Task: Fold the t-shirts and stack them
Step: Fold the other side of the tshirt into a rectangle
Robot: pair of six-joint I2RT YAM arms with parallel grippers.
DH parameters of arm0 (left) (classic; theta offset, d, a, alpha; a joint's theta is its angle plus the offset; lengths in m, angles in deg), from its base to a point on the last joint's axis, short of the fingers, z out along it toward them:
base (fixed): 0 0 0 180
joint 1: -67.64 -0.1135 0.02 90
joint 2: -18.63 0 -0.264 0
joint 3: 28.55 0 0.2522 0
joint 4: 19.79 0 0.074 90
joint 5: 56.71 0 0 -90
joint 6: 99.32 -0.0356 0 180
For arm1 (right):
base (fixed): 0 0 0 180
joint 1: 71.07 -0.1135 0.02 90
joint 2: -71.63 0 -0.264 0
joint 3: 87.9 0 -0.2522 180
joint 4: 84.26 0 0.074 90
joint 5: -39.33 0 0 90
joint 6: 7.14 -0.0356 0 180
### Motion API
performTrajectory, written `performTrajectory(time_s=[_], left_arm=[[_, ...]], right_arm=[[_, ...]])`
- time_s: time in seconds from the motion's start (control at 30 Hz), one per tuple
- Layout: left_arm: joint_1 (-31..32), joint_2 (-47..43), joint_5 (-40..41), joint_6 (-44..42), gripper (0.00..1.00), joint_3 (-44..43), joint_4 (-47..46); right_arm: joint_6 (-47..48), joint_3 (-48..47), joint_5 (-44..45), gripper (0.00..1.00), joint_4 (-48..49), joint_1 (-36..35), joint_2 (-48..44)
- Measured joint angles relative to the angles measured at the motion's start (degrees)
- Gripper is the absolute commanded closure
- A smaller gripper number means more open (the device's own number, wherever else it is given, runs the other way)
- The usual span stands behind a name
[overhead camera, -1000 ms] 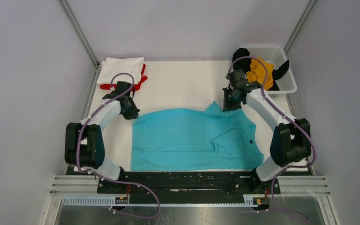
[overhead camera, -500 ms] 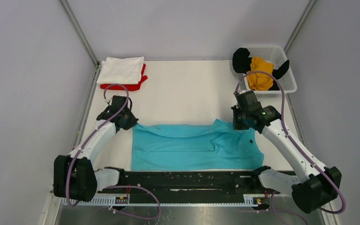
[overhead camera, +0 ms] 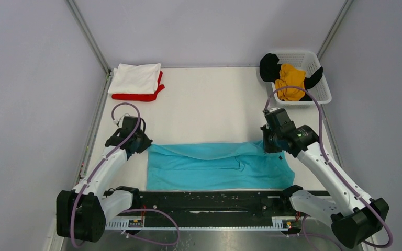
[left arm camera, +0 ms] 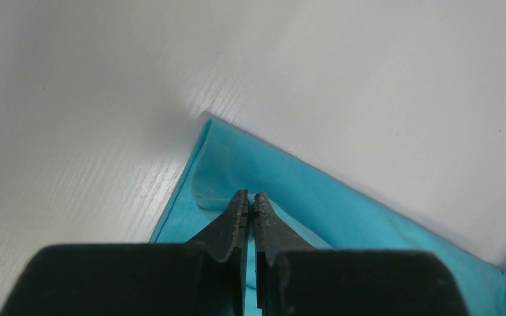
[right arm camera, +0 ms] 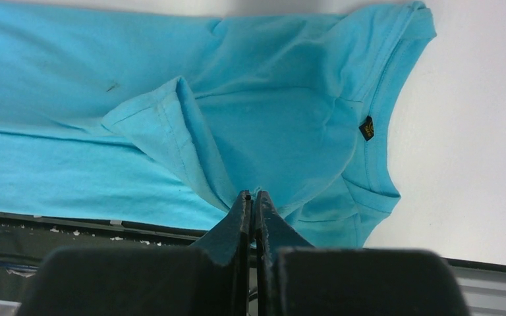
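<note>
The turquoise t-shirt [overhead camera: 217, 166] lies across the near part of the table, its far half folded toward me. My left gripper [overhead camera: 145, 145] is shut on its far left corner; the left wrist view shows the cloth [left arm camera: 342, 204] pinched at my gripper [left arm camera: 251, 195]. My right gripper [overhead camera: 270, 145] is shut on the far right edge near the collar; the right wrist view shows the shirt [right arm camera: 270, 118] hanging from my gripper [right arm camera: 252, 195]. A folded white t-shirt [overhead camera: 135, 78] lies on a red one [overhead camera: 136, 96] at the back left. The mustard-yellow [overhead camera: 290, 82] and black [overhead camera: 268, 66] t-shirts sit in the basket.
The white mesh basket [overhead camera: 322, 89] stands at the back right corner. The black base rail [overhead camera: 209, 201] runs along the near edge under the shirt's hem. Grey walls and metal frame posts close in both sides.
Both grippers have pulled the shirt's far edge toward the near edge, folding it over so the turquoise shape is now a narrower band. Both arms have drawn back.
</note>
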Motion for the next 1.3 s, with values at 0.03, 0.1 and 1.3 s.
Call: performTrajectory(time_s=[0.03, 0.1, 1.3], left_arm=[[0.0, 0.0, 0.0, 0.0, 1.0, 0.2, 0.0], [0.0, 0.0, 0.2, 0.4, 1.0, 0.8, 0.0], [2.8, -8.8, -7.9, 5.3, 0.01, 4.4, 2.1]], right_arm=[[-0.2, 0.0, 0.0, 0.96, -0.2, -0.4, 0.1], [-1.2, 0.0, 0.0, 0.95, -0.7, -1.7, 0.2], [-16.3, 13.8, -11.4, 0.0, 17.2, -13.8, 6.1]])
